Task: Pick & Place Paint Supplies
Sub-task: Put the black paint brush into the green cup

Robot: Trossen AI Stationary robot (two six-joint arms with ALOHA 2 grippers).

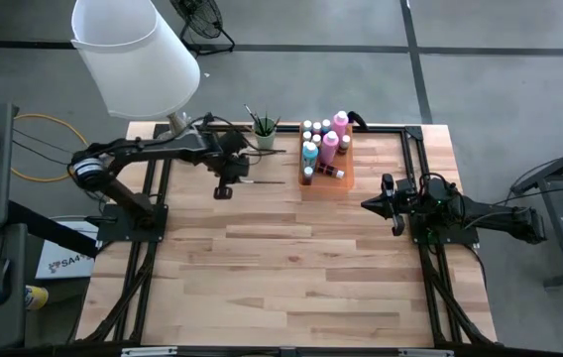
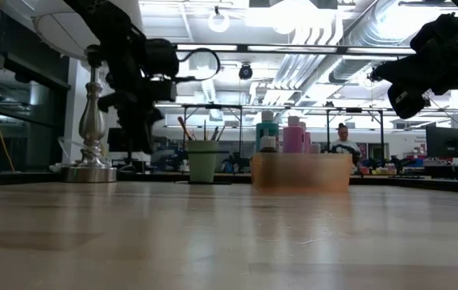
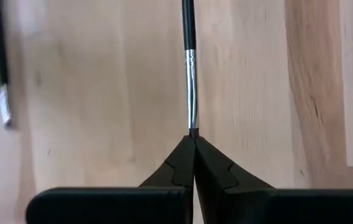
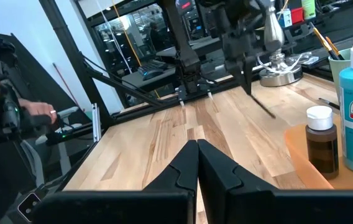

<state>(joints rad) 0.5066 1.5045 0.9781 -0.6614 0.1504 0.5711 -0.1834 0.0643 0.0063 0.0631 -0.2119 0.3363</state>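
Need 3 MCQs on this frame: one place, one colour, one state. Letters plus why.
1. Where is the left gripper?
A) by the green cup
B) over the tray
C) table's near edge

2. Colour of the lampshade?
A) black
B) white
C) orange

3. The left gripper is:
A) wide open
B) shut on a paintbrush
C) shut on a bottle

Key: 1 A, high view shows it beside the cup; 2 B, plainly white; 3 B, wrist view shows fingers pinching the brush tip.

One camera looks straight down on the whole table point(image 1: 291, 258), another skims level across it, and the left wrist camera sits close above that same wood, while the right one looks across it to the room beyond.
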